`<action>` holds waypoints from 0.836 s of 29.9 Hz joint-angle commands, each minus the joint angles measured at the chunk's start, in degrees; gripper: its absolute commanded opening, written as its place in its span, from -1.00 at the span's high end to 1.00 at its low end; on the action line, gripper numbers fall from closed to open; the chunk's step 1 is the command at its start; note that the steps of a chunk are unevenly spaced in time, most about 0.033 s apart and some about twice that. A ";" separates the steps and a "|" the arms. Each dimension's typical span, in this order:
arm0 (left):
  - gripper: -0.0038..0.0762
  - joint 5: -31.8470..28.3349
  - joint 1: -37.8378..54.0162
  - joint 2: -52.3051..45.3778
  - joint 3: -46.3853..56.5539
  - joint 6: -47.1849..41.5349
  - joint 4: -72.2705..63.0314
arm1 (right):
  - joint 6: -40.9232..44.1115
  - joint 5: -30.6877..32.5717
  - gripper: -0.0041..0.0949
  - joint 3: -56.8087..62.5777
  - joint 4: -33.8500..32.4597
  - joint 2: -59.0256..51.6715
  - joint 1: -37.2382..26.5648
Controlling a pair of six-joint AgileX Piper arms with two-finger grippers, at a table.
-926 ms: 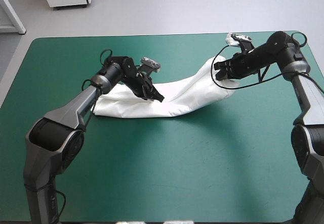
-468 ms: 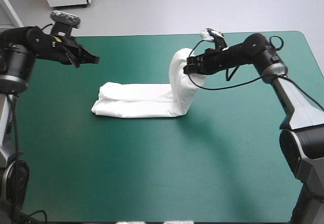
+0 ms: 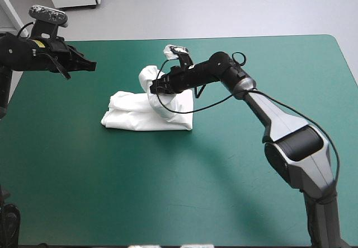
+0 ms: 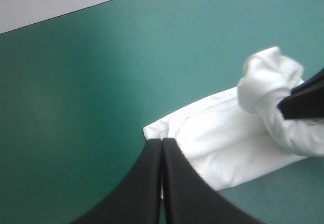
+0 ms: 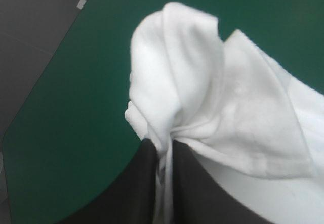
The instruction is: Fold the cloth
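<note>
The shirt (image 3: 134, 116) is bundled just left of the table's (image 3: 224, 175) middle, right gripper (image 3: 154, 90) clamped on its raised end, left gripper (image 3: 91, 66) closed empty above the table's far-left corner; release early and the fold probably flops crooked.

- Soft, even overhead light covers the teal-green desk (image 3: 235, 203) in the high view.
- A thin shadow edges the T-shirt (image 3: 140, 116) at centre frame.
- In both wrist views the fabric glows near-featureless white; the left wrist view's desk dims at frame left.
</note>
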 commanded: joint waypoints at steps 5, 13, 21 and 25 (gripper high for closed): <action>0.93 -2.07 0.04 -2.90 -1.28 -0.59 -1.49 | -1.34 5.64 0.42 -16.02 5.05 6.88 3.12; 0.93 -1.64 0.04 -2.99 -1.28 -0.59 -1.25 | 0.64 8.66 0.08 -25.27 -1.08 8.87 2.86; 0.93 -0.68 -0.41 -6.11 -0.58 -0.47 -1.09 | 11.99 20.47 0.08 -32.69 -18.84 8.48 -2.24; 0.93 -1.05 -0.41 -10.85 3.35 -0.36 0.59 | 15.10 20.47 0.08 -31.21 -20.50 5.01 -6.72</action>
